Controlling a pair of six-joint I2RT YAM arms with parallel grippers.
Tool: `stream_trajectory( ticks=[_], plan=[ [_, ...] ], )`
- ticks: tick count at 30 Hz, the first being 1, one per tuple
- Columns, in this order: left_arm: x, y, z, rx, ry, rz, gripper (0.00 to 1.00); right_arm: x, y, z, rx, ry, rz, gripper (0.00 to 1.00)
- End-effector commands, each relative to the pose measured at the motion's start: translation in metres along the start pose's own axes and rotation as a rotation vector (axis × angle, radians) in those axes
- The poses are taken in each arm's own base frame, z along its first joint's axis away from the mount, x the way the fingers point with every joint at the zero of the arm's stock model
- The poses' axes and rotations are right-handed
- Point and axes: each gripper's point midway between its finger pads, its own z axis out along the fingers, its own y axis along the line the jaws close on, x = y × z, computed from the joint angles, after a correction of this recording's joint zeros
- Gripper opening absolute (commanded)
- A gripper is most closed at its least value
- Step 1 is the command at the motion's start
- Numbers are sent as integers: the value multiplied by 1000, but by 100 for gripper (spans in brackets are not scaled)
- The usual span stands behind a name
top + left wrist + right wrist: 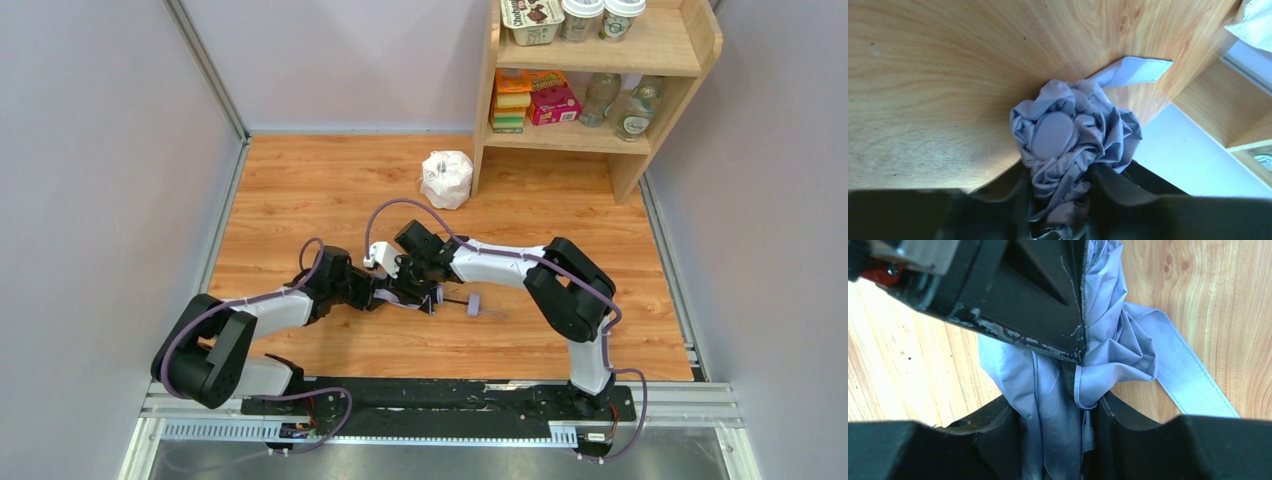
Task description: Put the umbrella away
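The umbrella (412, 293) lies folded on the wooden table between both grippers, mostly hidden by them in the top view. Its small lavender handle (474, 304) sticks out to the right on a thin black shaft. My left gripper (1060, 187) is shut on the bunched lavender canopy (1073, 125), with the round cap facing the camera and a closing strap (1133, 71) sticking out. My right gripper (1060, 425) is shut on the canopy fabric (1108, 340) from the other side, and the left gripper's black finger (1013, 290) fills the top of the right wrist view.
A white plastic-wrapped lump (446, 178) sits at the back by a wooden shelf unit (660, 110) holding boxes, bottles and tubs. Grey walls close in the left and right sides. The strap (1188, 375) trails on the wood.
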Motion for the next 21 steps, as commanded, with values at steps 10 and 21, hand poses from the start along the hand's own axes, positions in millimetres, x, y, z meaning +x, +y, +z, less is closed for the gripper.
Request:
stream_trajectory(
  ticks=[10,21],
  plan=[
    [-10,124,-6,-481,-39,28,0,44,22,1,18,105,161,27],
    [-6,136,-12,-568,-3,33,0,-19,5,-81,277,-190,172,99]
  ],
)
